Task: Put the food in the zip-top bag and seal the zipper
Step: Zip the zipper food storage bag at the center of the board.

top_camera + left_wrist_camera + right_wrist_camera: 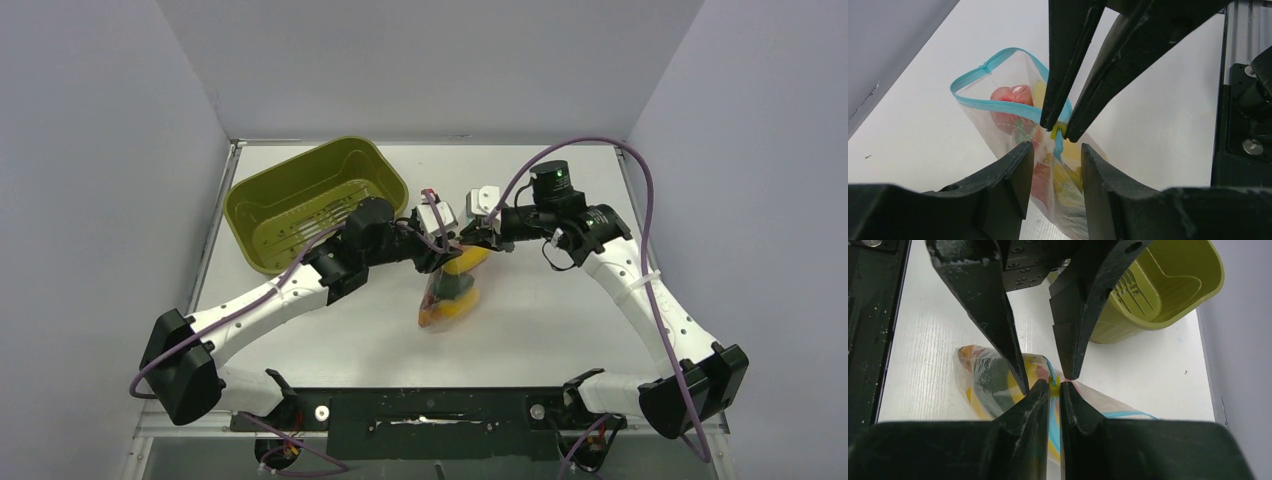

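- Right end effector (1054,390): pinches almost fully shut on the zipper (998,106) at a small yellow tab (1058,131) and holds the mouth edge up off the desk (560,320).
- Left end effector (1054,150): stands roughly a third open and straddles the same strip just beside the right one; grips nothing; cannot tell whether it touches the film.
- Zip-top bag (450,295): hangs from that pinch at mid-desk, appears to rest its lower end on the surface, and gapes open along the stretch beyond the tab.
- Food (1010,95): sits inside the bag and shows red, yellow and orange through the film.
- Handling, as judged: light, floppy, slick; sags under its load; best taken by the stiffer zipper, not the thin wall.
- Olive bin (300,215): lies at the left rear, well apart from the bag.
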Robot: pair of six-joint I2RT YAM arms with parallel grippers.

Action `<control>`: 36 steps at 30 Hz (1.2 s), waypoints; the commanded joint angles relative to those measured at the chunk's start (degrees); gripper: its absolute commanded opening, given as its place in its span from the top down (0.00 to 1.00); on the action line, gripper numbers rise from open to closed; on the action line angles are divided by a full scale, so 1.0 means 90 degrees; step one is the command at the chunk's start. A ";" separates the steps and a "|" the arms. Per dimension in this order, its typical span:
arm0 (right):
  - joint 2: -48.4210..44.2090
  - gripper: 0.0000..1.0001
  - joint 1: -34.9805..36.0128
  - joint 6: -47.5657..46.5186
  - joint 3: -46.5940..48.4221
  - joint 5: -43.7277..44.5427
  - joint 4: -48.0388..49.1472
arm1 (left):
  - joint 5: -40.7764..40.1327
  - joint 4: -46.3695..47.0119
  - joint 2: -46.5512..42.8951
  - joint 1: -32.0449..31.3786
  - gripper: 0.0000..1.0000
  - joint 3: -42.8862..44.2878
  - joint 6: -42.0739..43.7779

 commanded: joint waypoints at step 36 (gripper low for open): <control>-0.0059 1.00 -0.1167 -0.1045 0.0441 0.0759 -0.1191 | 0.0873 0.0946 -0.1017 0.0949 1.00 -0.0396 -0.0230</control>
